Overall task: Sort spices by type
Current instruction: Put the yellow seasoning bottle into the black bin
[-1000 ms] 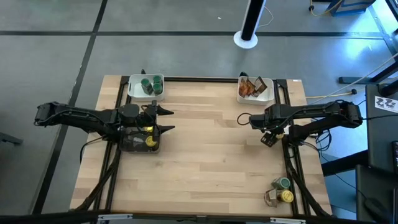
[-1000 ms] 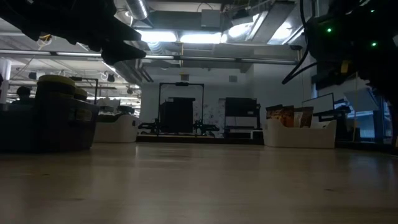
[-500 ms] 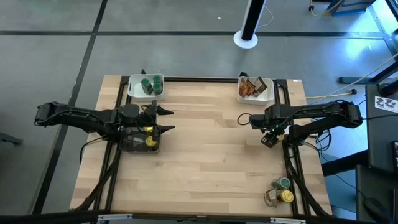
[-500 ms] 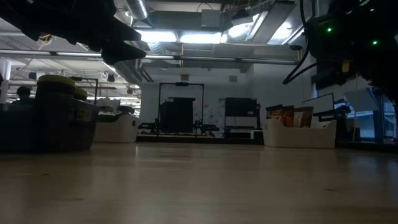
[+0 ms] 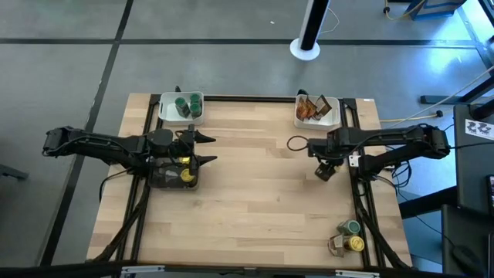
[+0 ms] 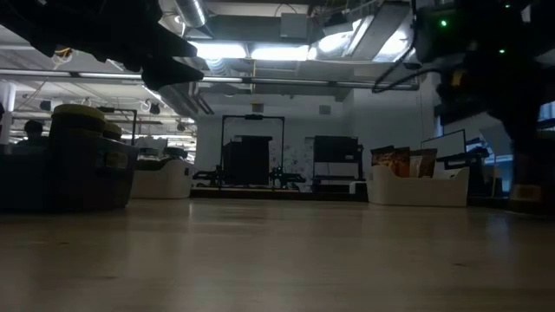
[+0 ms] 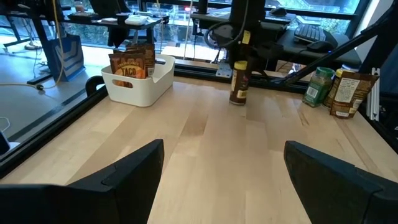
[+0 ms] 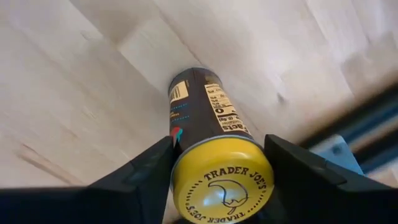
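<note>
The yellow-lid jar (image 8: 214, 158) sits between the fingers of the right gripper (image 5: 326, 167), upright, over the right side of the table (image 5: 255, 201) and near the far-right tray (image 5: 333, 121) of packets (image 5: 309, 109). In the left wrist view the same jar (image 7: 239, 83) hangs from that gripper with its base at or just off the wood; I cannot tell which. The fingers flank the lid closely, so I take it as clamped on the jar.

The main risk I see is the jar slipping. The grip is high, at the lid, and the body hangs below, so a quick swing across the table could tilt it or twist it loose. If the base is dragging on the wood, it could catch and topple.

The second risk is the wrong bin. The packet tray is the closest one, the green-lid jars (image 5: 186, 105) fill the far-left tray (image 5: 164, 115), and other yellow lids sit in the dark tray (image 5: 158, 179) on the left, under the left gripper (image 5: 207, 148), whose fingers are spread apart and hold nothing. That arm hovers over the likely drop spot, so the two arms could collide there.

Another jar (image 5: 352, 228) and a yellow one (image 5: 356, 244) wait at the near right corner.
</note>
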You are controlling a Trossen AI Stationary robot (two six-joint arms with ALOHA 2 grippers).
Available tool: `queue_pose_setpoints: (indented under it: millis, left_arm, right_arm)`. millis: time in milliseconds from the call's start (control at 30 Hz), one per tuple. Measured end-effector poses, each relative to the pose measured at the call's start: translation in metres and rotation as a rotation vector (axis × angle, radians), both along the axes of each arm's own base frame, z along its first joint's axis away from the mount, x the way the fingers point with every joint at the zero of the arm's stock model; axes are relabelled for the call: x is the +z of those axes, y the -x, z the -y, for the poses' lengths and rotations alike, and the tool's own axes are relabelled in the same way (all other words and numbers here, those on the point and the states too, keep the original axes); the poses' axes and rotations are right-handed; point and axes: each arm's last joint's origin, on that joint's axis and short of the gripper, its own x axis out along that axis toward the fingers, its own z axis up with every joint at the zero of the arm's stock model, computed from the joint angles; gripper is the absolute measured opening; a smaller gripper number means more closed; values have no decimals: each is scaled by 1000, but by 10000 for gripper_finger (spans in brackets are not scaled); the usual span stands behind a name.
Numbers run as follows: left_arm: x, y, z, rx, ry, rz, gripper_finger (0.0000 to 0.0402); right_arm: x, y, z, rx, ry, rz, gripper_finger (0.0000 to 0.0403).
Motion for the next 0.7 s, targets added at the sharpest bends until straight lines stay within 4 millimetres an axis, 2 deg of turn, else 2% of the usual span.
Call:
queue_pose_setpoints:
  millis: [133,333,700]
  left_arm:
    - [0,0,0,0,0,0,314]
    - [0,0,0,0,0,0,314]
    - [0,0,0,1,0,0,314]
  right_arm:
    - [1,-8,1,1,12,83,244]
    - [2,-18,1,13,14,189,216]
    - [2,-21,2,26,15,219,178]
